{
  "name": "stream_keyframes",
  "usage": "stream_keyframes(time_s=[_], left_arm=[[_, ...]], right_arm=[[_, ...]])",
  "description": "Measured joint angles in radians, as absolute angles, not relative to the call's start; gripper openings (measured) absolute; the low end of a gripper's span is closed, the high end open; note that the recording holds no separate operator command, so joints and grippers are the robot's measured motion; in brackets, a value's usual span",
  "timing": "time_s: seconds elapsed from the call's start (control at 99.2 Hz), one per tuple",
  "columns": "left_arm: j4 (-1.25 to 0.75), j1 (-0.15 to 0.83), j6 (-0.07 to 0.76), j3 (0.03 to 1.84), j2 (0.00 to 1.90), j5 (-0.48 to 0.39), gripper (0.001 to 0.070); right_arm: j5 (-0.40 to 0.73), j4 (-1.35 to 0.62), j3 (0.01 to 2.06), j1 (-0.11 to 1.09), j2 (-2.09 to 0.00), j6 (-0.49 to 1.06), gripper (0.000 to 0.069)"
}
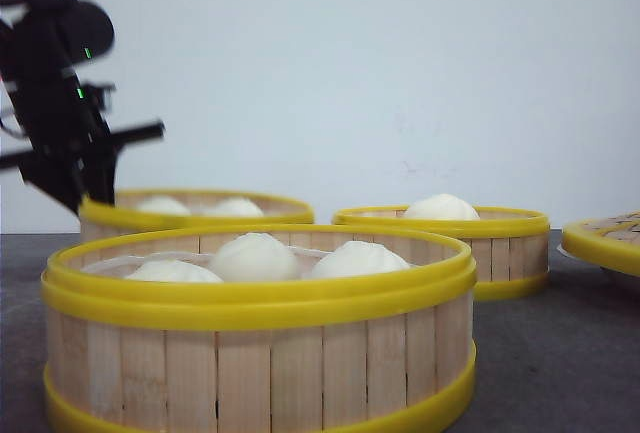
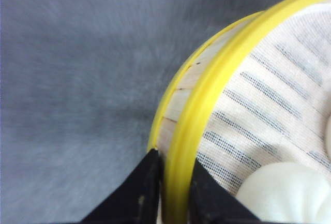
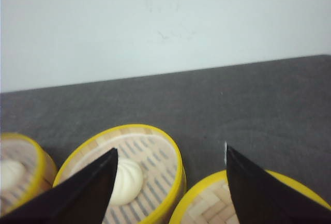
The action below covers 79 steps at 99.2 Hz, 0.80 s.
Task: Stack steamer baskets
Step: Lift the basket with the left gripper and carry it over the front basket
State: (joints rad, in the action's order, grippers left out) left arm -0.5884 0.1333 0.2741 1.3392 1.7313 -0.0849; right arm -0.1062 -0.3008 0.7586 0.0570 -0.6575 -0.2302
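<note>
On the dark grey table (image 1: pixel 560 353) stand 3 steamer baskets, each with pale wood slats and yellow rims. The nearest basket (image 1: pixel 260 353) fills the foreground of the front view and holds 3 white buns (image 1: pixel 258 256). Behind it to the left sits the rear left basket (image 1: pixel 200 211), with 2 buns showing above its rim. Behind to the right, well apart from it, sits the rear right basket (image 1: pixel 460 233), which holds 1 bun (image 1: pixel 441 207).

The left gripper (image 2: pixel 175 182) is at the rear left basket; its black fingers (image 2: pixel 139 193) pinch that basket's wall, 1 finger outside the slats and 1 inside over the cloth liner (image 2: pixel 269 110).

The right gripper (image 3: pixel 168 182) hangs above the table with its fingers spread wide and nothing between them. A woven yellow-rimmed lid (image 1: pixel 608 238) lies at the right edge of the front view.
</note>
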Motion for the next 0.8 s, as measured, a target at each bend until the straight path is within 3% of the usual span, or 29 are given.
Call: stream_keyframes(time_s=[0.131,0.413,0.797], left_arm=[[-0.608,0.109,0.269,1.384,1.611,-0.114,0.0034],[-0.782,0.122,0.220,1.399,1.383,-0.281,0.0031],[-0.933,0.305,0.136,1.375,1.272,-0.281,0.0031]], right_arm=[[-0.106,-0.302,0.759,0.057,-0.664,-0.224,0.0408],[-0.106,-0.302,0.759,0.057,-0.668,-0.213,0.0408],[-0.106,-0.302,0.759,0.073,-0.668,-0.212,0.0408]])
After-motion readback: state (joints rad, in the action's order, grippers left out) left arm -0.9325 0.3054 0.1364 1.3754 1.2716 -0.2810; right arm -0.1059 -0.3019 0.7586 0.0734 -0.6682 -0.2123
